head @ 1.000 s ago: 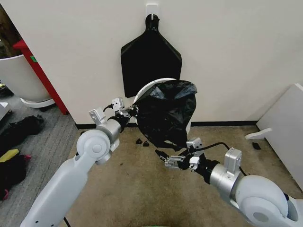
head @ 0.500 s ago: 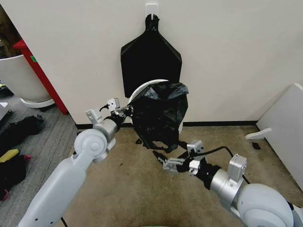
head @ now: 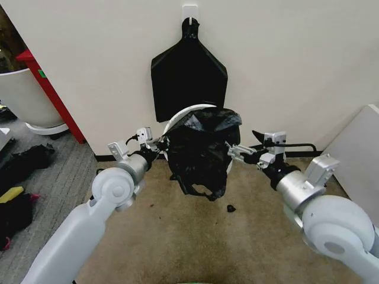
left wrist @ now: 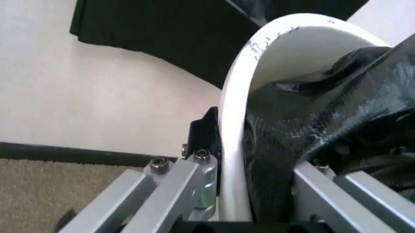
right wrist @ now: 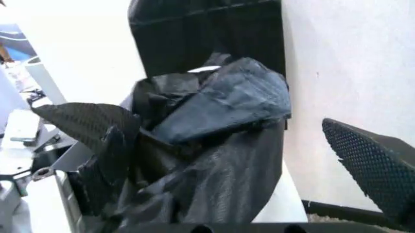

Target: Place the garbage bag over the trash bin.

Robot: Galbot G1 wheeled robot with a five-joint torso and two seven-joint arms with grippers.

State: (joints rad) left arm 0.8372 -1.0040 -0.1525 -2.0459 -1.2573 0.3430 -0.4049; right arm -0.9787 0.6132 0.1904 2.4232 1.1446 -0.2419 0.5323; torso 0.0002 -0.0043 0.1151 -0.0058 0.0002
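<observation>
Up the wall beyond both sets of fingers I see a flat bunch of black bags (head: pixel 189 77) hanging from a white hook (head: pixel 189 13). Well out past the left gripper (head: pixel 161 142) stand a big white planter pot (head: pixel 23 97) and a red post (head: pixel 50 89), with dark clutter (head: pixel 23 160) on the grey floor nearby. Below the right gripper (head: pixel 244 145) a small black scrap (head: pixel 230 208) lies on the tan carpet (head: pixel 177 236), and a white panel (head: pixel 355 148) sits farther out on that side.

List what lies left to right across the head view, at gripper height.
planter pot → red post → left gripper → garbage bag → right gripper → white panel
</observation>
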